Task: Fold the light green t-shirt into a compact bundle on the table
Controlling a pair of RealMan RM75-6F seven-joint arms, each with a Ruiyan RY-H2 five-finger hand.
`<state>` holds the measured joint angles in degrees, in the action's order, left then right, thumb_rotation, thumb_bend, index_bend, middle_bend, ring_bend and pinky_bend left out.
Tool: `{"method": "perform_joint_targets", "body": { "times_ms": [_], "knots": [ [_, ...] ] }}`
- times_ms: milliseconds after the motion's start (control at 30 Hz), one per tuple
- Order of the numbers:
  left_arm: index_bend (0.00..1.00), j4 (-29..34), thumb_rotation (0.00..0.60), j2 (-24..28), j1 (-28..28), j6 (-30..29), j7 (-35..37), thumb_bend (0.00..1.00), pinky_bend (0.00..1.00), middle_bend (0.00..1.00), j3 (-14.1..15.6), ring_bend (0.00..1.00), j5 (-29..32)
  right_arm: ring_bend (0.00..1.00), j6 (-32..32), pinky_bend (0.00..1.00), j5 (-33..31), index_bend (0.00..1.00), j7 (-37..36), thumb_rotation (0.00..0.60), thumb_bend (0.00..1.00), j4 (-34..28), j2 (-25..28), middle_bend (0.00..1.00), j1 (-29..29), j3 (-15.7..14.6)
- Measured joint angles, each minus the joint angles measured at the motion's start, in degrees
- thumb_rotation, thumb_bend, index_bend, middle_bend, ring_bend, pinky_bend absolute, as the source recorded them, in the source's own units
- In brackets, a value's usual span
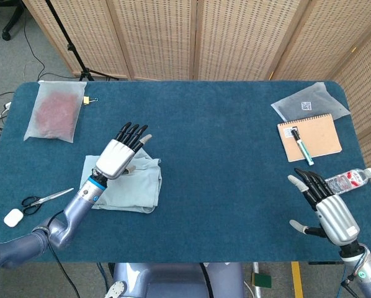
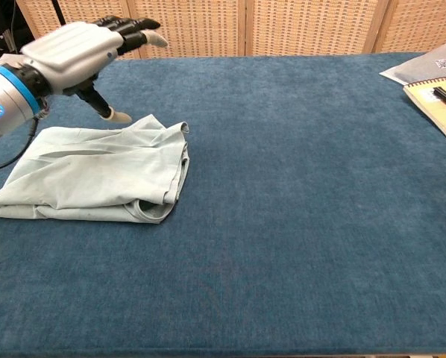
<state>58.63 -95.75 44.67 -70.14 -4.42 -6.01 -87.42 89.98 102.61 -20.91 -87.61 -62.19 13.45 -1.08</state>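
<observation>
Lying at the far left edge of the blue table [image 1: 223,124], a white earbud case [image 1: 13,217] sits just beside black-handled scissors [image 1: 44,198], with a clear bag of reddish material [image 1: 54,112] further back and a small binder clip [image 1: 89,100] at its corner. Next comes the light green t-shirt [image 1: 139,186], folded into a flat, roughly rectangular bundle on the left half of the table, its rumpled edge toward the centre. The left hand [image 1: 118,155] hovers above the shirt's back left part with palm down and fingers straight and spread, holding nothing; in the chest view this hand [image 2: 74,51] is clearly raised off the cloth [image 2: 96,175], its thumb pointing down toward the fabric without touching. Across a wide stretch of table, at the right rear, lie a translucent pouch [image 1: 309,102] and a brown spiral notebook [image 1: 309,136] with a pen [image 1: 299,143] on it. A water bottle [image 1: 350,180] rests on its side at the right edge. The right hand [image 1: 327,205] is near the front right corner, well apart from the shirt, fingers spread and empty.
</observation>
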Motion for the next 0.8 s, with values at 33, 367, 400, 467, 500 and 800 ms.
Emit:
{"method": "perform_joint_targets", "body": {
  "times_ms": [33, 367, 400, 467, 500, 800],
  "knots": [
    [0.00, 1.6, 0.600, 1.1, -0.6, -0.8, -0.1, 0.00, 0.00, 0.00, 0.0, 0.00, 0.0, 0.00, 0.1, 0.05, 0.0, 0.00, 0.1, 0.600, 0.16, 0.0, 0.0, 0.00, 0.0, 0.0],
    [0.00, 19.1, 0.600, 16.2, -12.4, -10.1, 1.9, 0.00, 0.00, 0.00, 1.7, 0.00, 1.7, 0.00, 0.9, 0.05, 0.0, 0.00, 1.2, 0.600, 0.11, -0.3, -0.1, 0.00, -0.4, 0.2],
    [0.00, 20.1, 0.600, 17.3, -13.8, -11.0, 2.5, 0.00, 0.00, 0.00, 2.0, 0.00, 2.0, 0.00, 0.9, 0.05, 0.0, 0.00, 1.5, 0.600, 0.09, -0.4, -0.2, 0.00, -0.5, 0.3],
    [0.00, 21.9, 0.600, 19.6, -16.7, -13.1, 4.3, 0.00, 0.00, 0.00, 2.7, 0.00, 2.6, 0.00, 1.1, 0.05, -0.2, 0.00, 2.2, 0.600, 0.06, -0.5, -0.2, 0.00, -0.7, 0.4],
    [0.00, 22.5, 0.600, 20.4, -17.9, -14.0, 5.2, 0.00, 0.00, 0.00, 2.9, 0.00, 2.9, 0.00, 1.2, 0.05, -0.3, 0.00, 2.6, 0.600, 0.03, -0.5, -0.3, 0.00, -0.7, 0.5],
    [0.00, 25.9, 0.600, 24.6, -28.2, -20.7, 10.4, 0.00, 0.00, 0.00, 4.7, 0.00, 6.2, 0.00, 3.1, 0.00, -3.5, 0.00, 8.8, 0.600, 0.00, -1.1, -1.0, 0.00, -2.3, 2.6]
  ]
}}
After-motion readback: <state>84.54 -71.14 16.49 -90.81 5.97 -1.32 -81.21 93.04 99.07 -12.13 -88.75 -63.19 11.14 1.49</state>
